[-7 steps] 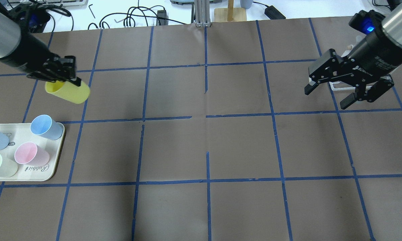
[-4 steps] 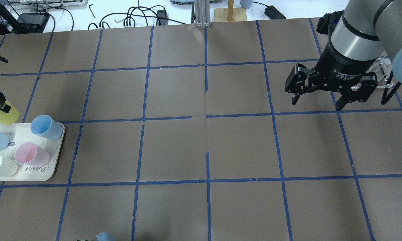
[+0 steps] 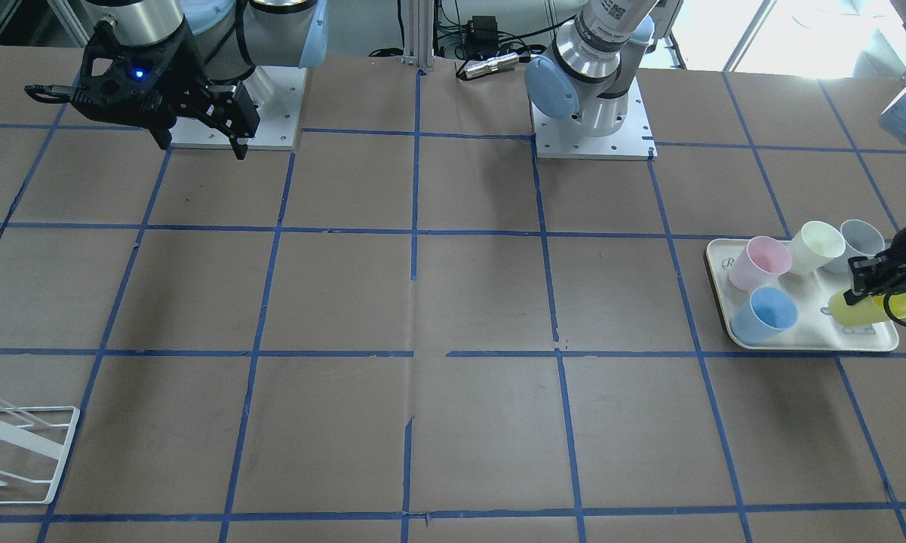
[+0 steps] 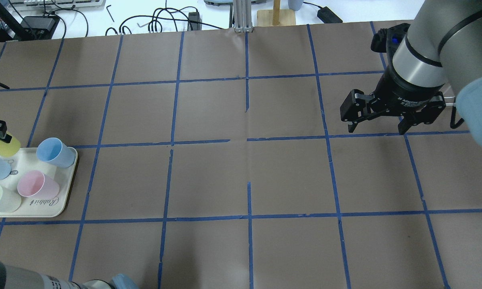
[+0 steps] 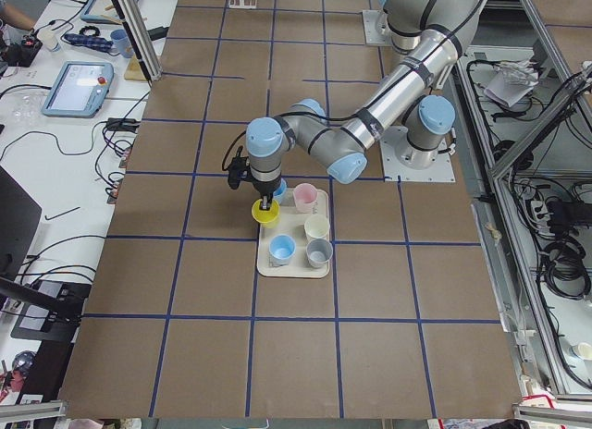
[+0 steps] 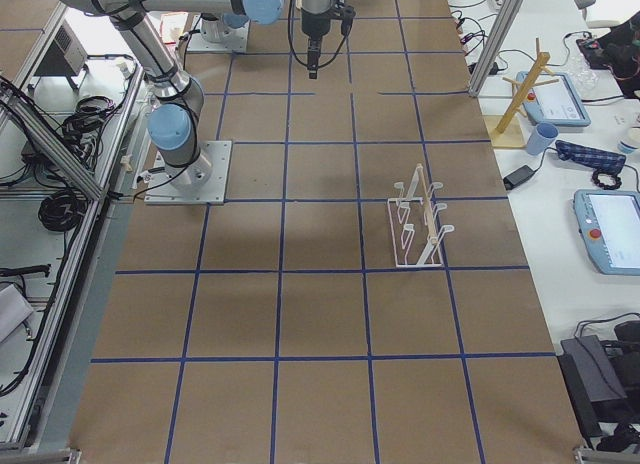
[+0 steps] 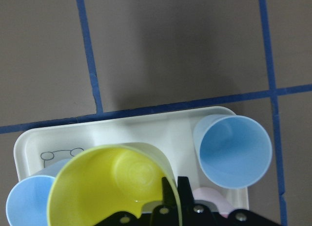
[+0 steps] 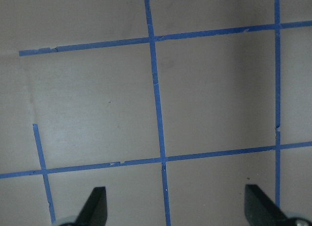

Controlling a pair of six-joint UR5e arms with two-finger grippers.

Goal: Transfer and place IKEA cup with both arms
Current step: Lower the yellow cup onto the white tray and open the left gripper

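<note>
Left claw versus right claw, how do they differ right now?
The left claw is shut on the rim of the yellow cup; the right claw is open and holds nothing. The left claw hangs over the cream tray of pastel cups; the right claw is over the brown table paper, far from the tray. Both are black two-finger claws pointing roughly downward.
</note>
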